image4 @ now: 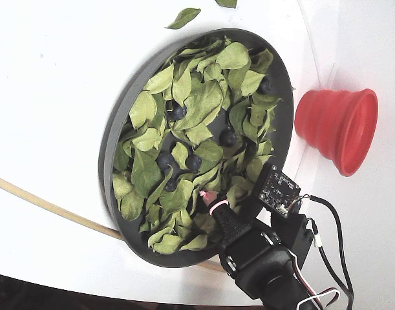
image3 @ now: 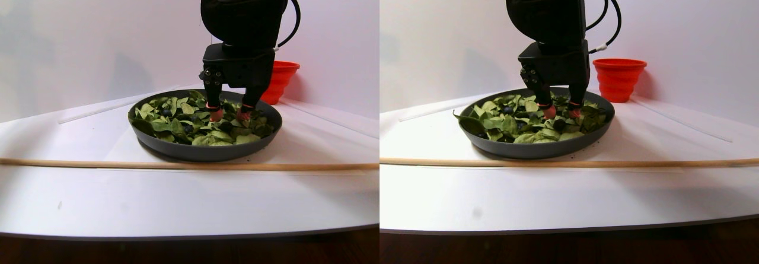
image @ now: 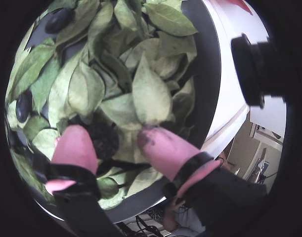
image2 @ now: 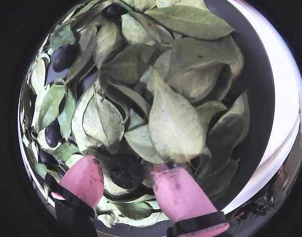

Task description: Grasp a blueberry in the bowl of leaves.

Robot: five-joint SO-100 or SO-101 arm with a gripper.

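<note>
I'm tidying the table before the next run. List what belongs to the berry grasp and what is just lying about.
Belongs to the job:
- bowl
- leaves
- blueberry between the claw's fingertips
- claw, open around it

Just lying about:
- red cup
- wooden stick
- stray leaf outside the bowl
</note>
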